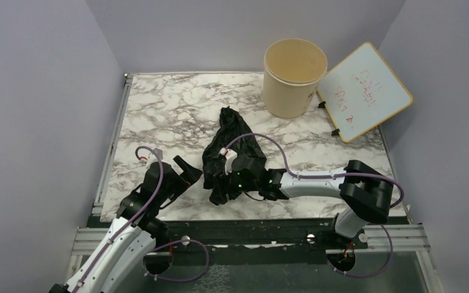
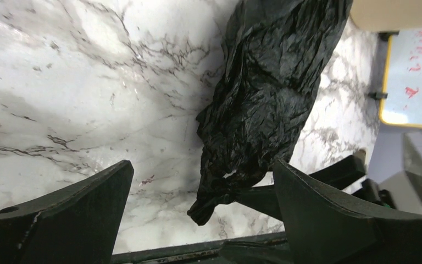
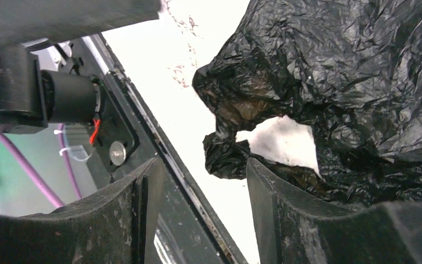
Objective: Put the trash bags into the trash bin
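Right hand [image 3: 200, 170], jaws parted beside the trash bags' [image 1: 232, 137] near end, looks poised to grasp; left hand [image 2: 202, 165] released, empty; trash bin [image 1: 290, 91] upper right.

Overhead, the near end of the trash bag [image 1: 226, 143] vanishes under the right arm [image 1: 305, 180], and where it stops is anyone's guess. The red scrawl on the whiteboard [image 1: 366, 91] is too small to read. From the left wrist, the bag runs off the top edge and the trash bin [image 2: 395, 12] is a mere sliver. From the right wrist, the bag spills past the top and right edges, and the right fingers [image 3: 307, 220] are clipped at the bottom.
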`<state>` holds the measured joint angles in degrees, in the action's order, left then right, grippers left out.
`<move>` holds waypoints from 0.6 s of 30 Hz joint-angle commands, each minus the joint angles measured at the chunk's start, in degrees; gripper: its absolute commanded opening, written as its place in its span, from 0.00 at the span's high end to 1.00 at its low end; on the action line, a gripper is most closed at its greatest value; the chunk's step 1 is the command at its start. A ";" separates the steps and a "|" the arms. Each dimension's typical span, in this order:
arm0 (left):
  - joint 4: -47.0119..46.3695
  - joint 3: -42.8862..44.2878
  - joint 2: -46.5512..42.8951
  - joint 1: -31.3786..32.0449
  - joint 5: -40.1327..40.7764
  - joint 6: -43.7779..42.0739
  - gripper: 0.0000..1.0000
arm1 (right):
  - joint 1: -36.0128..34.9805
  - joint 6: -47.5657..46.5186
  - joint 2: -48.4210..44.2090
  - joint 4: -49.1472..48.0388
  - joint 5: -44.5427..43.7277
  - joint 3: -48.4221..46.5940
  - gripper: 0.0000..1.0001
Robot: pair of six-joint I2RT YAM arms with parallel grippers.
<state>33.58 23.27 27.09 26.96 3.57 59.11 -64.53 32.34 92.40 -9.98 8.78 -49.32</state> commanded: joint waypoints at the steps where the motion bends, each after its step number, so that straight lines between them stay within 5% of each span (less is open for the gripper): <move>1: 5.71 3.34 -3.71 -0.07 7.86 3.44 0.01 | -0.42 0.42 2.19 -5.05 -2.94 -1.59 0.36; 7: 6.95 2.77 -8.57 -0.07 10.22 5.52 0.01 | -0.51 0.71 8.62 1.97 -6.65 -7.62 0.42; 10: 6.96 2.66 -9.27 -0.07 10.26 5.59 0.01 | -0.51 0.62 10.06 2.80 -7.93 -9.01 0.59; 12: 6.93 2.74 -9.11 -0.09 10.31 5.49 0.01 | -0.53 0.26 9.96 6.59 -8.09 -11.42 0.84; 14: 6.95 2.87 -8.78 -0.08 9.99 5.27 0.01 | -0.51 -0.46 7.62 10.42 -11.00 -13.16 0.98; 18: 6.89 2.86 -8.31 -0.07 9.61 5.14 0.01 | -0.34 -4.53 -1.53 12.74 -20.59 -13.65 0.99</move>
<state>39.40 24.99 18.44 26.96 12.05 62.98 -64.77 31.90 100.16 -1.41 -1.17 -60.97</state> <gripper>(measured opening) 0.989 0.016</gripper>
